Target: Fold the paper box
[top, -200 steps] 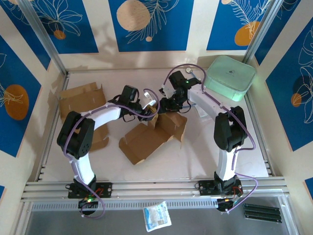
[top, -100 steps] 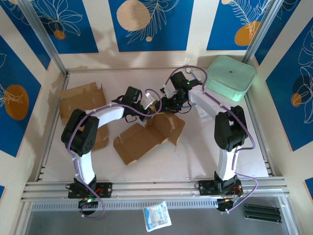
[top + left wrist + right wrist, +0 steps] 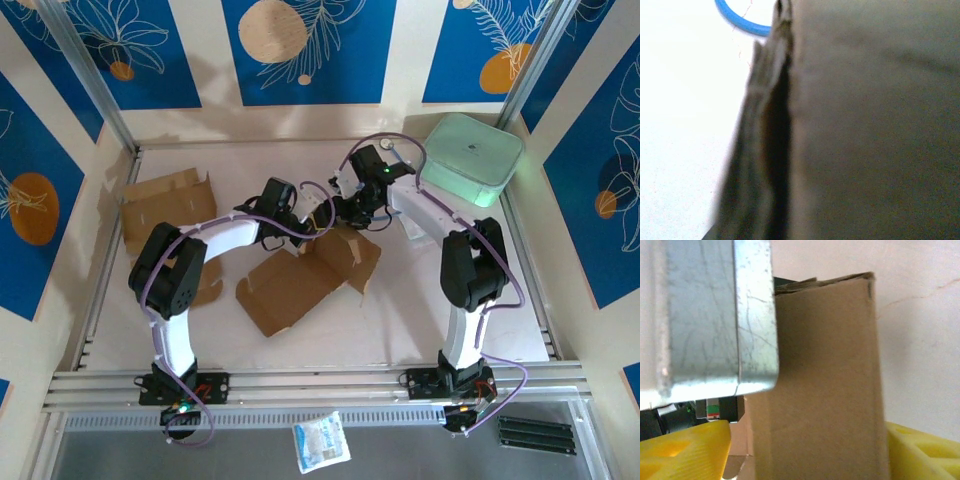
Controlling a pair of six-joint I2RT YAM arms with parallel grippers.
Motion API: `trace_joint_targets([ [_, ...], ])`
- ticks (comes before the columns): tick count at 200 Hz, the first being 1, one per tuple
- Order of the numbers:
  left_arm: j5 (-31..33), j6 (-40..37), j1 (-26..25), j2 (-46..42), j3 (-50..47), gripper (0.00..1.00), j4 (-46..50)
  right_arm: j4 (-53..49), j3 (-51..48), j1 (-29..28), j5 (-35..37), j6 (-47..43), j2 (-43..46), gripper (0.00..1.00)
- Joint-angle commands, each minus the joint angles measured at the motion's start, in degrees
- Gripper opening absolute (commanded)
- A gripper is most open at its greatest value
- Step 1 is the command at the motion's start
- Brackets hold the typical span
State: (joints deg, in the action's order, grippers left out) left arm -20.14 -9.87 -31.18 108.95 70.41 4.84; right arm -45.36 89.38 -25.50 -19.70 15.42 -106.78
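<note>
The paper box point(image 3: 300, 280) is a brown cardboard blank lying mid-table, with a flap raised at its far end. My left gripper point(image 3: 318, 212) sits at that flap and is shut on it. In the left wrist view the blurred cardboard point(image 3: 870, 130) stands right against the camera, hiding the fingers. My right gripper point(image 3: 352, 215) meets the same flap from the right. In the right wrist view it point(image 3: 805, 455) is open, its yellow fingers point(image 3: 685, 450) standing wide on either side of the upright flap point(image 3: 820, 380). A silver metal part of the left gripper point(image 3: 715, 315) is close by.
A second flat cardboard blank point(image 3: 165, 205) lies at the left of the table. A mint-green lidded container point(image 3: 470, 155) stands at the back right corner. A white packet point(image 3: 320, 440) lies in front of the rail. Metal frame rails edge the table.
My left gripper has shut on the flap and shifted slightly right. My right gripper has opened wider around the flap. The box has slid a little.
</note>
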Motion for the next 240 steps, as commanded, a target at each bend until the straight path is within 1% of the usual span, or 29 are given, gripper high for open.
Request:
trace_joint_targets([
  [1,3.40,1.59,-0.82,0.94,-2.27,0.00,-0.98,1.67,-1.88,1.28,-1.12,1.42,6.59,0.87],
  [12,3.44,1.96,-0.89,0.82,-2.73,0.00,-1.39,2.17,-3.33,1.87,-1.21,1.42,8.74,0.90],
  [44,2.26,2.81,-0.93,0.66,-3.09,0.00,-1.96,2.47,-8.17,3.41,0.38,1.62,14.43,0.91],
  [49,2.30,3.06,-0.91,0.58,-3.07,0.04,-1.94,2.63,-8.86,3.75,1.00,1.98,15.20,0.91],
  [58,2.22,3.42,-0.94,0.41,-2.81,0.14,-1.88,2.78,-10.30,4.31,2.64,2.83,16.53,0.91],
  [65,2.19,3.62,-0.96,0.31,-2.58,0.18,-1.73,2.71,-11.08,4.76,3.84,3.51,17.54,0.91],
  [74,2.19,3.95,-0.91,0.17,-2.12,0.20,-1.38,2.49,-11.83,5.11,5.10,4.23,18.72,0.91],
  [88,2.28,4.61,-0.91,0.21,-1.09,0.19,-1.09,2.54,-12.78,5.23,6.58,5.29,20.51,0.90],
  [96,1.94,5.04,-0.99,0.45,-0.45,0.15,-0.94,2.84,-13.29,5.28,6.86,5.88,21.43,0.90],
  [105,1.64,5.74,-0.93,0.93,0.50,0.08,-0.31,2.99,-13.71,5.23,7.55,6.87,22.52,0.90],
  [119,1.72,7.03,-0.92,1.52,1.63,0.00,0.66,3.35,-14.32,5.26,9.09,8.35,24.14,0.90],
  [138,3.29,9.72,-0.97,1.37,1.99,0.00,1.83,2.79,-14.63,5.36,12.67,10.97,26.26,0.90],
  [152,4.32,12.30,-1.05,0.76,2.13,0.00,4.36,1.74,-14.74,5.28,15.84,13.31,27.54,0.90],
  [184,8.80,20.27,-1.33,-1.93,0.57,0.06,11.71,-0.86,-15.31,5.02,21.69,18.44,29.43,0.90],
  [199,10.11,23.72,-1.43,-4.09,-1.56,0.10,13.16,-0.94,-15.71,4.90,20.89,18.98,29.61,0.90],
  [214,10.59,26.19,-1.63,-6.48,-3.78,0.19,13.80,-1.01,-15.87,4.26,20.15,18.80,29.23,0.90],
  [240,12.05,27.97,-1.71,-9.86,-4.81,0.25,15.65,-1.67,-14.38,2.48,19.74,17.02,27.45,0.89],
])
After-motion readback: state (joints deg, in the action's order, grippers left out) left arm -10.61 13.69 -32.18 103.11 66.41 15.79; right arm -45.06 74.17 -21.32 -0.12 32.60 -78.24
